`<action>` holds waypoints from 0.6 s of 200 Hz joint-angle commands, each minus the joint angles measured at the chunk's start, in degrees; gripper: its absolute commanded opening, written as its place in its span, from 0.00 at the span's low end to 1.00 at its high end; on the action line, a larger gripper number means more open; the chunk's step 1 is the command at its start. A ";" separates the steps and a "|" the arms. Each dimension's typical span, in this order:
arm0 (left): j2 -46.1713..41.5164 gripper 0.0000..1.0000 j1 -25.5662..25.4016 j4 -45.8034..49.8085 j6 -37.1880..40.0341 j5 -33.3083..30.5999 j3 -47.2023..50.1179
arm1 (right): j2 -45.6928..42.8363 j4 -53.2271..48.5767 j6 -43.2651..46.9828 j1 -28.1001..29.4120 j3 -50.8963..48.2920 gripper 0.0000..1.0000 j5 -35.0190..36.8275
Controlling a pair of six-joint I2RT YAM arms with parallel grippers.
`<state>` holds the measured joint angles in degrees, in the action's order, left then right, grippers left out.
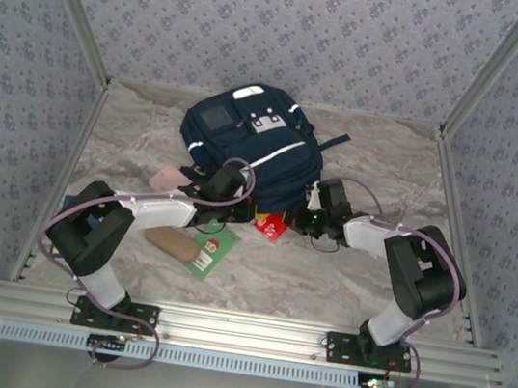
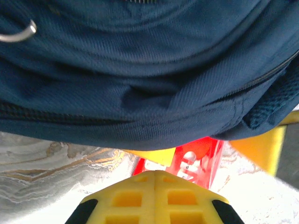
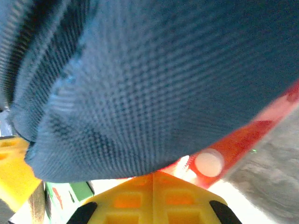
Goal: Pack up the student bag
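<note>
**Bag Blocking the Middle, Right Side Lying Open**

The student bag (image 1: 248, 139) is filling the middle of the surface (image 1: 386, 189) up to the far edge. A red packet (image 1: 274, 226), green booklet (image 1: 211, 250), tan pouch (image 1: 170, 241) and pink object (image 1: 166, 178) are cluttering the near-left stretch. The near-right corner and both far corners are lying bare, leaving passing room.

A marble-patterned worktop (image 1: 343, 285) is seen, on which the navy student bag (image 1: 247, 143) is laid flat toward the far side. A pink object (image 1: 166, 178) is placed just beside the bag's near left corner. A red packet (image 1: 273, 225) is partly tucked under the bag's near edge. Nearer the front, a tan oblong piece (image 1: 170, 242) is set against a green booklet (image 1: 212, 251).
</note>
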<state>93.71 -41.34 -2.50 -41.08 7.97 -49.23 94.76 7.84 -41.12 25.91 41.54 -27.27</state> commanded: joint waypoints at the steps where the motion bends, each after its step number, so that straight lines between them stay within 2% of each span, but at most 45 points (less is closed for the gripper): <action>1: -1.25 0.00 0.23 -0.04 0.04 -1.77 -0.09 | 3.94 1.38 -2.12 1.37 2.27 0.00 1.19; 17: -1.16 0.00 0.28 0.04 -0.01 -1.65 0.08 | 6.51 -0.23 -2.28 2.82 4.65 0.00 2.40; 31: -0.95 0.00 0.22 0.51 -0.10 -1.27 -0.14 | 7.61 -6.03 -0.41 3.81 6.32 0.00 5.32; 44: -0.93 0.03 0.29 1.05 -0.01 -0.99 -0.26 | 7.11 -8.93 -0.63 3.89 5.15 0.00 6.80; 104: 0.96 0.17 -1.16 3.47 1.83 0.11 -2.85 | -7.73 -15.08 1.75 1.77 -10.18 0.00 7.67; 120: 2.89 0.21 -2.23 3.63 2.12 1.14 -4.45 | -12.64 -13.04 1.26 1.80 -13.03 0.00 4.58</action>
<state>94.32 -42.02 -0.01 -40.05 7.55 -50.43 86.41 1.61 -40.86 27.79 33.47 -21.87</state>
